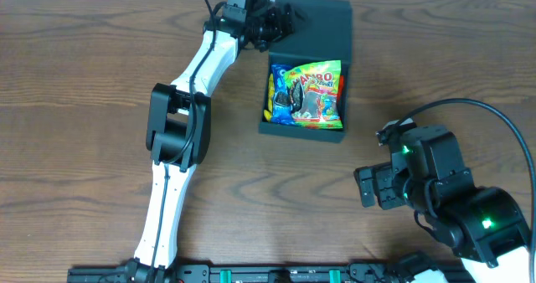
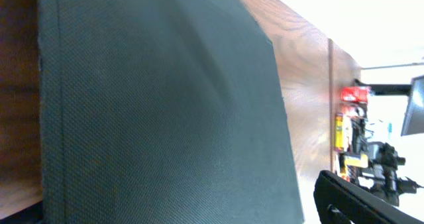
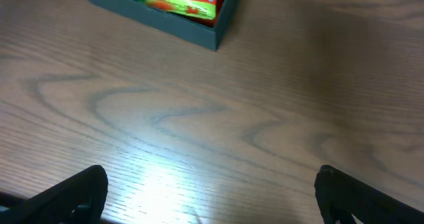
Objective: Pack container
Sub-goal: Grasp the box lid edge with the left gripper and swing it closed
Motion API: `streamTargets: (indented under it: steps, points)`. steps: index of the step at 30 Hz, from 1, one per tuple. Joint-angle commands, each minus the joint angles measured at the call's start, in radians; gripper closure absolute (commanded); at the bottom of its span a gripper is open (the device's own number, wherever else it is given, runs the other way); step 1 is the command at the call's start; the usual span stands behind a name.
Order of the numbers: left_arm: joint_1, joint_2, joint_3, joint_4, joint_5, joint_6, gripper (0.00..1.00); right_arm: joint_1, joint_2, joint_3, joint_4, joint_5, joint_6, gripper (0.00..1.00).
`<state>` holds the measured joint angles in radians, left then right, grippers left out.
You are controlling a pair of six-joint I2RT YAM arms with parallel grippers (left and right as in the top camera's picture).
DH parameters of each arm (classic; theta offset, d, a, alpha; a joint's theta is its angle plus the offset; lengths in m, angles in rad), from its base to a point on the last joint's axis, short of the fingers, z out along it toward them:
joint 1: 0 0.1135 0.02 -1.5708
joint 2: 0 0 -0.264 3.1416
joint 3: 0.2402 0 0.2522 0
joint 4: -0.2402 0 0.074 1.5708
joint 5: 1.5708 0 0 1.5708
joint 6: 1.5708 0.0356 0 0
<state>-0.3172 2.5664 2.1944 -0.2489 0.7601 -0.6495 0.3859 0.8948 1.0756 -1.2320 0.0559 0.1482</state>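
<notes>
The container (image 1: 303, 128) is a dark teal square box at the back middle of the table. Its flap lid (image 1: 318, 28) is open and folded back. Colourful snack packets (image 1: 306, 93) lie inside. My left gripper (image 1: 276, 19) is at the lid's back left corner, open. In the left wrist view the lid (image 2: 165, 105) fills the frame, and one black finger (image 2: 351, 201) stands just off its edge. My right gripper (image 3: 212, 197) hovers open over bare wood, well in front and to the right of the container (image 3: 199, 28), with nothing between its fingers.
The wooden table (image 1: 84, 82) ends at a back edge just behind the lid. Red and yellow clutter (image 2: 351, 118) stands beyond the table in the left wrist view. A black cable (image 1: 494, 115) loops over the right arm.
</notes>
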Motion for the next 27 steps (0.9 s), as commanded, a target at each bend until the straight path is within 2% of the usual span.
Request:
streamTargets:
  steps: [1, 3, 5, 8, 10, 11, 16, 21, 27]
  points:
    - [-0.002, 0.014, 0.021, 0.061, 0.098, 0.029, 0.00, 0.014, 0.008, -0.010, 0.003, 0.024, -0.007, 0.01]
    - [-0.002, 0.014, 0.021, 0.102, 0.149, 0.055, 0.10, 0.014, 0.016, -0.011, 0.003, 0.024, -0.007, 0.01]
    - [-0.001, 0.014, 0.021, 0.133, 0.189, 0.072, 0.13, 0.014, 0.026, -0.011, 0.003, 0.027, -0.007, 0.01]
    - [-0.001, 0.014, 0.021, 0.165, 0.238, 0.097, 0.11, 0.014, 0.047, -0.011, 0.003, 0.027, -0.007, 0.01]
    - [0.000, 0.014, 0.021, 0.190, 0.276, 0.097, 0.02, 0.014, 0.063, -0.011, 0.003, 0.027, -0.007, 0.01]
    - [0.001, 0.014, 0.021, 0.202, 0.293, 0.097, 0.04, 0.014, 0.071, -0.011, 0.003, 0.027, -0.007, 0.01]
    - [0.016, 0.006, 0.021, 0.223, 0.400, 0.158, 0.04, 0.014, 0.098, -0.011, 0.003, 0.027, -0.007, 0.01]
    - [0.031, -0.002, 0.021, 0.219, 0.465, 0.170, 0.04, 0.014, 0.098, -0.011, 0.003, 0.054, -0.003, 0.01]
    - [0.029, -0.045, 0.021, 0.077, 0.420, 0.291, 0.04, 0.014, 0.098, -0.011, 0.003, 0.054, -0.003, 0.01]
